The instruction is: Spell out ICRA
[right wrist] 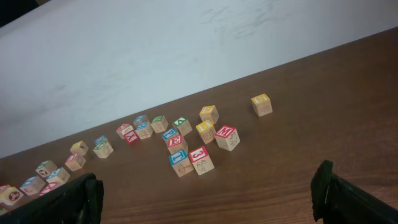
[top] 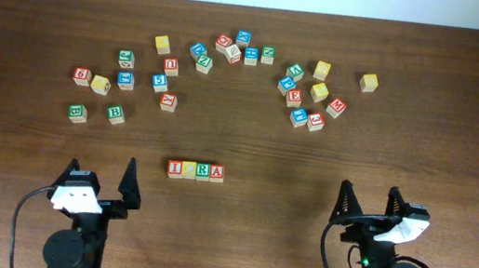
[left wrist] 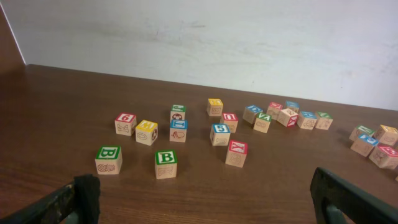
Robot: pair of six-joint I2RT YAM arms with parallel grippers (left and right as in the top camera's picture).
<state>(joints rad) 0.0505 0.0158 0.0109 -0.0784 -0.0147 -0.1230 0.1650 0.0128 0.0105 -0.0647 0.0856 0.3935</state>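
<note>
Four cubes stand touching in a row at the table's front middle in the overhead view: a red I (top: 175, 168), a yellow C (top: 189, 169), a green R (top: 203, 171) and a red A (top: 217, 173). My left gripper (top: 101, 180) hovers open below and to the left of the row, nothing between its fingers (left wrist: 84, 198). To the row's lower right, my right gripper (top: 368, 205) is open and empty too, its fingers (right wrist: 326, 186) spread wide. Neither wrist view shows the row.
Loose letter cubes lie scattered across the far half of the table: a left group with two green B cubes (left wrist: 165, 163), a middle group (top: 232, 50) and a right group (top: 311, 95), with a lone yellow cube (top: 369, 82) at far right.
</note>
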